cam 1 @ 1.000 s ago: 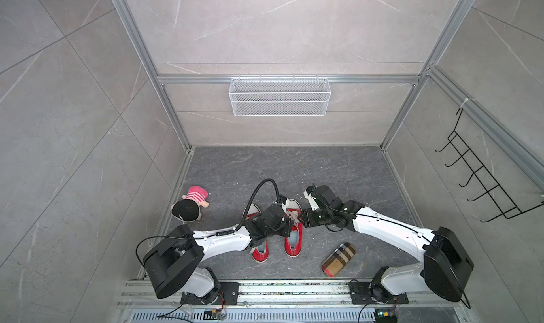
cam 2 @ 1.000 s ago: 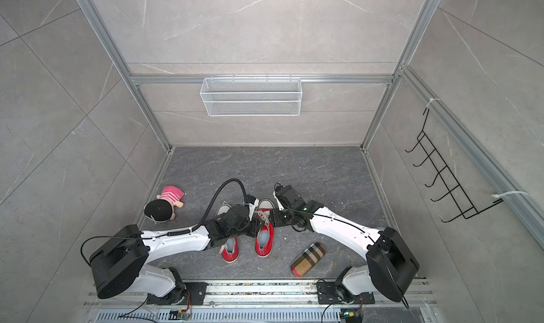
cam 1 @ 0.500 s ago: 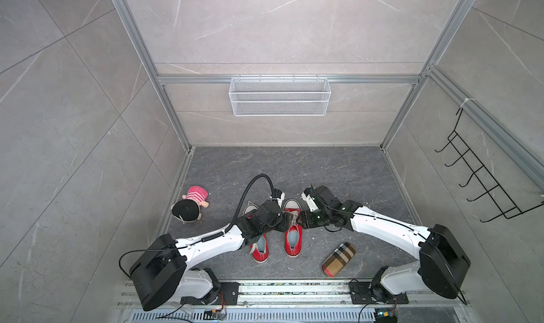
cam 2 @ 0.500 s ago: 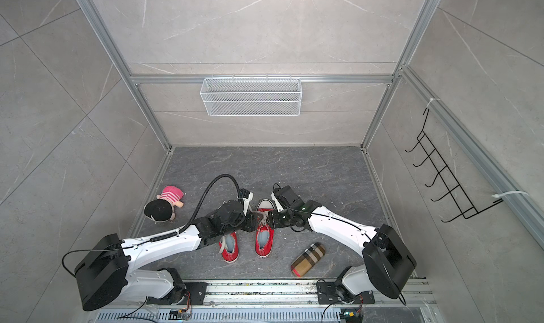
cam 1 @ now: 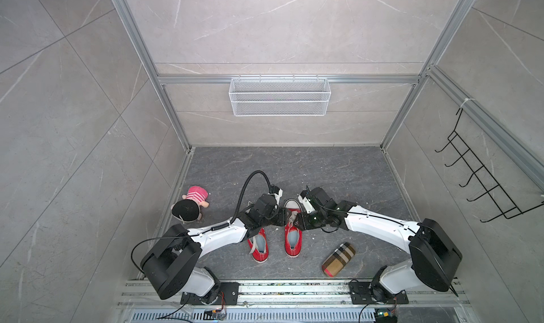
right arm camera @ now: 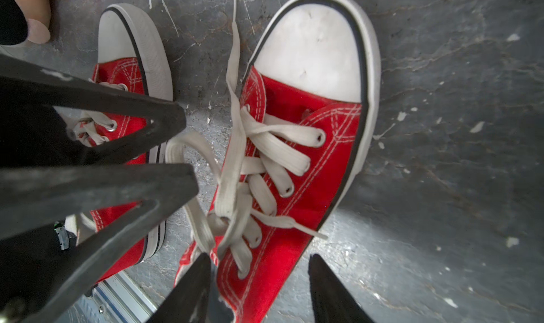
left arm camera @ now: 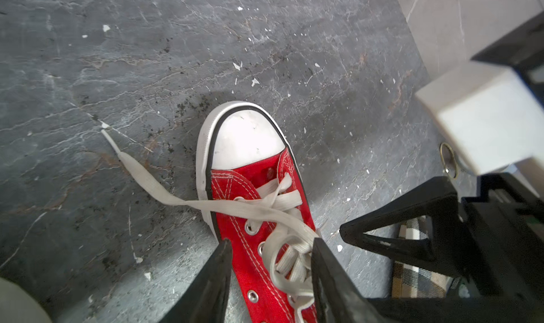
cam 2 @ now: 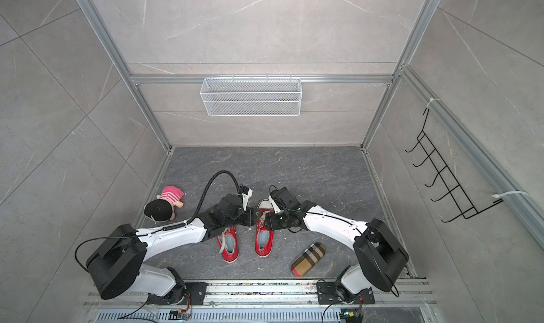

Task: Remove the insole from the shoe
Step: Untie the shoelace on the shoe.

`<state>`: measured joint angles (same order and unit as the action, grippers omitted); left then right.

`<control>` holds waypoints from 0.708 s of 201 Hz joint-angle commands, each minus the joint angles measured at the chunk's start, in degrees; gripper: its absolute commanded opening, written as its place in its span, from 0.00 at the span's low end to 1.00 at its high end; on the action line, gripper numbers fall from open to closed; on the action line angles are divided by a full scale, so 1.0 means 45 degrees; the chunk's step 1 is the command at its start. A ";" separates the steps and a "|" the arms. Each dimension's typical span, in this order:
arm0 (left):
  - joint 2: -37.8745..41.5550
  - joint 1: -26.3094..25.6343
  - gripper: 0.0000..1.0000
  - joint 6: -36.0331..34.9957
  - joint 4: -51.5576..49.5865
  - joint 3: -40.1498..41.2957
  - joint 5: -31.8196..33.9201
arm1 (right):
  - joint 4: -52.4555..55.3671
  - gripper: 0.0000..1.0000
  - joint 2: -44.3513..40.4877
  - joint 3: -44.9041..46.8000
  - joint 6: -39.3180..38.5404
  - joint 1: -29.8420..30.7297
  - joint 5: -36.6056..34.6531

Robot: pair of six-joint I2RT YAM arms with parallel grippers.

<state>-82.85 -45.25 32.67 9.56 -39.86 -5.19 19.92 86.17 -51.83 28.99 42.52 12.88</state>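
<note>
- In both top views we are seeing the red shoe [cam 1: 292, 251] standing on the dark floor near the plaid pouch [cam 1: 338, 259]. Its pale insole [cam 1: 292, 238] is lying inside the opening.
- There the left gripper [cam 1: 279, 218] and the right gripper [cam 1: 298, 218] are flanking the shoe's laced part, the right one on the side nearer the pouch. The twin shoe [cam 1: 259, 255] is lying just beyond, farther from the pouch.
- In the left wrist view we are looking past the left gripper [left arm camera: 270, 239]. Its fingers [left arm camera: 217, 280] are standing spread and clamping nothing, with the shoe's laces [left arm camera: 265, 206] showing between them. The pouch is peeking out behind the right gripper.
- In the right wrist view the right gripper [right arm camera: 259, 254] is likewise standing released, its fingers [right arm camera: 326, 286] spread to either side of the shoe. We cannot tell whether they are touching it.
</note>
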 commanded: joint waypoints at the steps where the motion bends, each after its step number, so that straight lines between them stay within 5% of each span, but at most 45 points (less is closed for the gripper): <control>1: -0.0178 0.0115 0.38 -0.0072 0.0561 -0.0372 -0.0246 | -0.0042 0.55 0.0181 -0.0295 0.0162 0.0071 -0.0171; 46: -0.0124 0.0134 0.00 -0.0375 0.0687 -0.0384 -0.0153 | 0.0482 0.45 0.0396 -0.0467 0.0047 0.0082 -0.0687; 87: 0.1287 0.0173 0.00 -0.1383 -0.0144 -0.0382 0.0610 | 0.1675 0.24 0.0120 -0.0291 -0.0135 0.0082 -0.1876; 142: 0.2762 0.0324 0.00 -0.1893 0.0079 0.0080 0.1198 | 0.2059 0.23 -0.0263 0.0540 0.0025 0.0074 -0.2214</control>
<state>-73.73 -44.49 26.81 8.12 -39.83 -2.83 24.73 86.65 -51.62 28.77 42.81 5.98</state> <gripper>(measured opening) 0.046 0.227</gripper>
